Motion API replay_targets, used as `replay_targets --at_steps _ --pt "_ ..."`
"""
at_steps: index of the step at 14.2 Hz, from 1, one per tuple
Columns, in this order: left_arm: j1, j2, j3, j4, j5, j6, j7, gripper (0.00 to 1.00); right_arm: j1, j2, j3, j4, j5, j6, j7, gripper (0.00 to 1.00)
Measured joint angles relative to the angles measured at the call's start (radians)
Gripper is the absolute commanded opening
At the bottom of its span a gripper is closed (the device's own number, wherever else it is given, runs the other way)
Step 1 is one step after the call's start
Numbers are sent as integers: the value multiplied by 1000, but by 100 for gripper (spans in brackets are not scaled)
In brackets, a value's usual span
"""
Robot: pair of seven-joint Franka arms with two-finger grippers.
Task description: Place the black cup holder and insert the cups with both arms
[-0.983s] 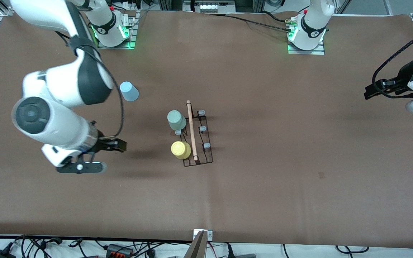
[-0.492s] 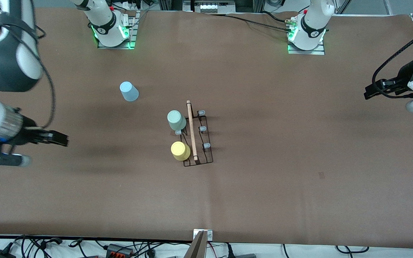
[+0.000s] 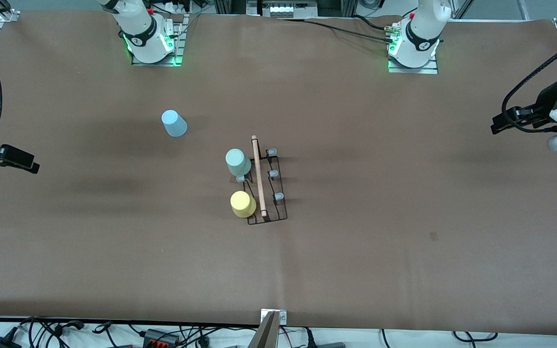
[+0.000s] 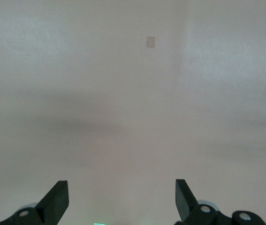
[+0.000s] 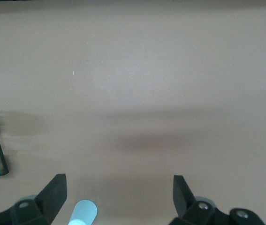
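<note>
The right gripper (image 3: 29, 166), fingers apart, is held over the table's (image 3: 404, 270) right-arm end, the blue cup (image 3: 174, 123) stands alone, the green cup (image 3: 238, 162) and yellow cup (image 3: 243, 203) are seated on the holder (image 3: 269, 186) mid-table, and the left gripper (image 3: 496, 126) waits, fingers apart, over the left-arm end.

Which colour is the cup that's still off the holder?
Light blue: the loose cup stands apart from the black cup holder, toward the right arm's end. The front view shows it best.

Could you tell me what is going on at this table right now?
Nothing is being held. The rack sits mid-table with the green cup and yellow cup on its pegs; the blue cup stands loose toward the right arm's end. The right pincer and left pincer hang open over the table's ends.
</note>
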Motion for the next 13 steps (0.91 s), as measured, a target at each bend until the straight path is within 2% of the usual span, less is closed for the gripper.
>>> replay_targets --at_steps 7,9,13 --pt "0 0 0 0 0 0 0 100 23 -23 -31 -24 -20 0 -46 100" --pt "0 0 0 0 0 0 0 100 23 -65 -31 -91 -34 23 -47 100" --pt "0 0 0 0 0 0 0 100 23 -194 -31 -292 -37 93 -47 100"
